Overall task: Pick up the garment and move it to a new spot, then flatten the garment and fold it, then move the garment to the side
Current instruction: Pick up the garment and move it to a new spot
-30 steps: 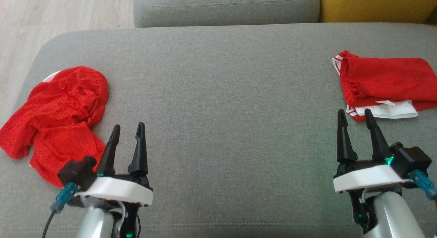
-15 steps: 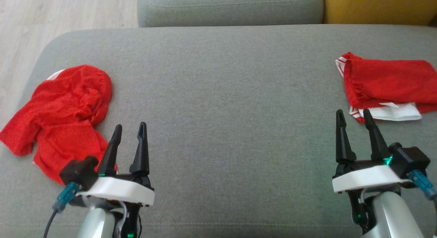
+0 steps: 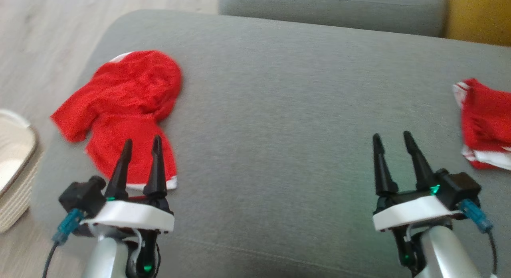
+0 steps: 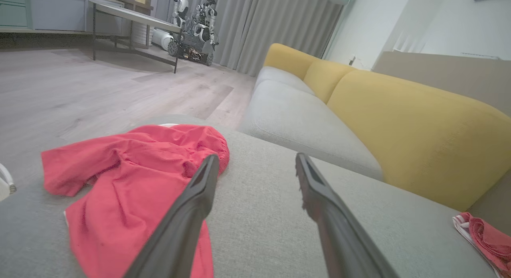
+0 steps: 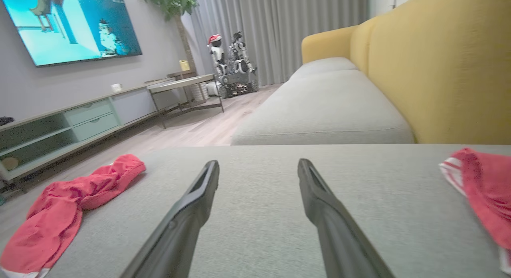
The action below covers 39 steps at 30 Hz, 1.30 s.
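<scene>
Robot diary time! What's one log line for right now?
left gripper: fingers apart, empty, near crumpled red garment | right gripper: fingers apart, empty | second red garment: far right on grey cushion

floor (image 4: 100, 82): pale wood | sofa (image 3: 279, 110): grey seats (image 5: 327, 106), yellow backs (image 4: 419, 126) | wall (image 5: 24, 82): lit TV (image 5: 68, 22) over low cabinet (image 5: 60, 126) | table (image 5: 183, 80): dark-legged, near grey curtains (image 5: 279, 26) | plant (image 5: 171, 0): in corner | basket (image 3: 12, 170): pale, on floor by sofa

1. Left gripper (image 3: 142, 139): lower left in head view, jaws parted, pointing up-frame, holding nothing.
2. Right gripper (image 3: 391, 135): lower right, jaws parted likewise, empty.
3. Left forearm (image 3: 104, 262) and right forearm (image 3: 449, 252): pale, at bottom edge.
</scene>
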Tool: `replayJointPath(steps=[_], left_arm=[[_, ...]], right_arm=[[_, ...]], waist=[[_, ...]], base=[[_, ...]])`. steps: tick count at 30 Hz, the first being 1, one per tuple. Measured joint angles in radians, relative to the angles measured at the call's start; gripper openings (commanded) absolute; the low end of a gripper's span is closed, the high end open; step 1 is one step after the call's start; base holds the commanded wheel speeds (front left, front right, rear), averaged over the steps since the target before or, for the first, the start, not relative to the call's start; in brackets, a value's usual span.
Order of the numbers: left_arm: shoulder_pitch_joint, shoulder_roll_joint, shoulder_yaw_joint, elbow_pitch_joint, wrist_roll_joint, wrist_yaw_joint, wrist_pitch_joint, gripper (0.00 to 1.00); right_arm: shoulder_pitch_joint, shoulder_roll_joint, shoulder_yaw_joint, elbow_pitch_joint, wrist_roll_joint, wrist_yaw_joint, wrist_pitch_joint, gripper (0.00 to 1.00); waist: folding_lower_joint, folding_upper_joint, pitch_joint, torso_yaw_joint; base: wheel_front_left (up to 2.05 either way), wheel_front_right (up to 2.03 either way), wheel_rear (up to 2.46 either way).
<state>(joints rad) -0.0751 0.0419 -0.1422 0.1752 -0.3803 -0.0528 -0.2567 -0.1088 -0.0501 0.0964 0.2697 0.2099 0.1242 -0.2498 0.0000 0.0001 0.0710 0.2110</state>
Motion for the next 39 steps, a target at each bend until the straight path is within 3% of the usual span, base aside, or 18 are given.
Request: replayJointPath(steps=[9, 14, 22, 25, 33, 39], left_arm=[[-0.010, 0.000, 0.028, -0.011, -0.021, 0.011, 0.000, 1.00], [-0.006, 0.000, 0.053, -0.009, -0.021, 0.017, 0.000, 1.00], [-0.010, -0.001, 0.109, -0.006, -0.018, 0.008, 0.000, 1.00], [-0.030, -0.001, 0.139, 0.022, 0.053, -0.001, 0.000, 1.00], [-0.231, 0.007, 0.191, 0.245, 0.052, -0.045, 0.000, 1.00], [-0.416, 0.068, 0.161, 0.465, 0.045, -0.063, 0.062, 1.00]], right_arm=[[-0.018, 0.000, 0.060, 0.041, -0.009, 0.000, 0.000, 1.00], [-0.026, 0.000, 0.086, 0.058, -0.009, 0.000, 0.000, 1.00], [-0.027, 0.000, 0.083, 0.057, -0.019, 0.000, 0.001, 1.00], [-0.037, 0.000, 0.061, 0.049, -0.026, 0.000, 0.020, 1.00], [-0.098, -0.002, -0.006, -0.059, -0.081, 0.000, 0.083, 1.00], [-0.123, -0.007, -0.040, -0.171, -0.121, 0.000, 0.144, 1.00]], waist=[[0.0000, 0.0000, 0.014, 0.156], [0.0000, 0.0000, 0.012, 0.196], [0.0001, 0.0000, 0.033, 0.183], [0.0001, 0.0000, 0.055, 0.172], [0.0002, 0.0000, 0.143, 0.137], [0.0002, 0.0000, 0.218, 0.110]], base=[[0.00, 0.00, 0.00], [0.00, 0.00, 0.00], [0.00, 0.00, 0.00], [0.00, 0.00, 0.00], [0.00, 0.00, 0.00], [0.00, 0.00, 0.00]])
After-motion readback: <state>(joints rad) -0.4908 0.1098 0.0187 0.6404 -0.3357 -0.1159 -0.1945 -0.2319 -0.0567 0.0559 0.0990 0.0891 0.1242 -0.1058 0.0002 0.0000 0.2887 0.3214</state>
